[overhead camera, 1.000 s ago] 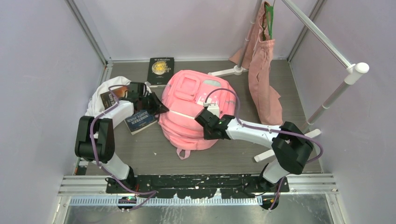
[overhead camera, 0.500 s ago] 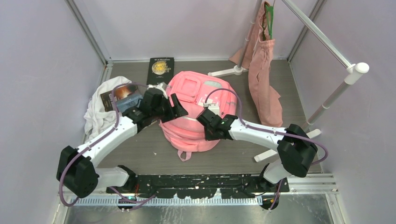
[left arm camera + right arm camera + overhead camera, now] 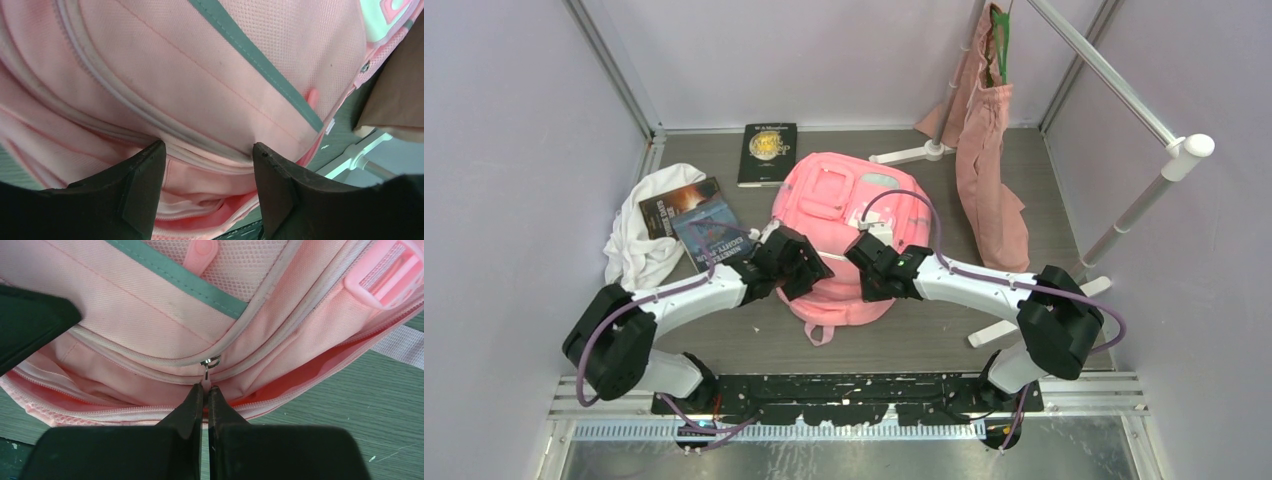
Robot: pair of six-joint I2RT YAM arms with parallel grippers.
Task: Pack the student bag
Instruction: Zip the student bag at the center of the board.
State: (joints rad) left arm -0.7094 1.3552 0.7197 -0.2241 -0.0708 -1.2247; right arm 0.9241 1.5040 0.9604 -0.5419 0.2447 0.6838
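Observation:
The pink student bag (image 3: 834, 195) lies flat in the middle of the table, its main zip partly undone along the near edge. My right gripper (image 3: 871, 280) is shut on the bag's small zipper pull (image 3: 205, 382), with the fingertips pinched together just below the slider (image 3: 212, 361). The left gripper (image 3: 809, 275) hangs open over the bag's near left edge. In the left wrist view its two fingertips (image 3: 152, 155) straddle the gaping zip opening (image 3: 210, 200), with only bag fabric between them and no grip on it.
Two books (image 3: 694, 215) lie on and beside a white cloth (image 3: 634, 250) at the left. A black book (image 3: 768, 152) lies at the back. A dusty-pink garment (image 3: 989, 170) hangs from a white rack (image 3: 1124, 95) at the right.
The left gripper left the bag's left edge, opened, and swung right to the bag's near edge. The right gripper stayed shut on the zipper pull.

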